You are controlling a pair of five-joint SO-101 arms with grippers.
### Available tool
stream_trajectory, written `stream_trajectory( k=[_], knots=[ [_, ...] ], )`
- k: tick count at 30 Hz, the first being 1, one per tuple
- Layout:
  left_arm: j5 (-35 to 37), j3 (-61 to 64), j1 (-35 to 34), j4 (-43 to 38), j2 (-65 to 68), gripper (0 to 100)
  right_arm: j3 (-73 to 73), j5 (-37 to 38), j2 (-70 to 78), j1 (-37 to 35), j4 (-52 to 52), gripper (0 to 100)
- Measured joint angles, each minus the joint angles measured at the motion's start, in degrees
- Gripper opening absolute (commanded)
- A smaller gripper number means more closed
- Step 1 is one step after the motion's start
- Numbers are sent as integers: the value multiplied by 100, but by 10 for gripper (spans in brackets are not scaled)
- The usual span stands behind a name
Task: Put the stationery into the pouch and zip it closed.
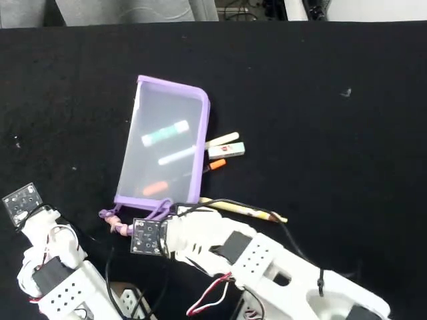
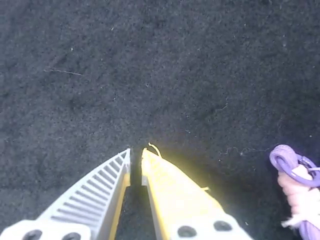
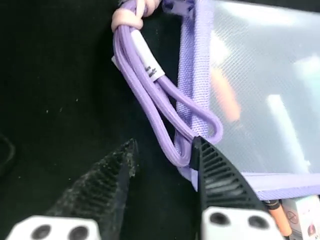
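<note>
The right gripper point(image 3: 163, 152) was open — the purple cord point(image 3: 150, 95) of the pouch point(image 3: 250, 75) lay lengthwise between its jaws.

The table point(image 1: 333, 133) is covered by a black cloth, on which fine lint and stray fibres are seen in the left wrist view. In the high view, a small pale speck point(image 1: 345, 93) is found on the cloth at 2 o'clock, and another point(image 1: 17, 142) at 9 o'clock. Beyond the far edge, dark cables point(image 1: 243, 8) are seen at 12 o'clock, and a white surface point(image 1: 373, 8) at 1 o'clock.
</note>
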Motion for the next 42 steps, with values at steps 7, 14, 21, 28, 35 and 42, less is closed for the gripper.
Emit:
stream_trajectory(
  k=[7,14,21,28,35,42],
  knots=[
    [0,0,0,0,0,51,-9,0,-158,0,-35,180],
    [0,0,0,0,0,51,-9,158,-448,0,-316,177],
    [0,0,0,0,0,51,-9,378,105,0,-519,177],
    [0,0,0,0,0,51,-62,659,853,0,-800,172],
    [0,0,0,0,0,51,-273,721,862,132,-835,26],
    [0,0,0,0,0,51,-273,721,870,905,-1178,11]
  ],
)
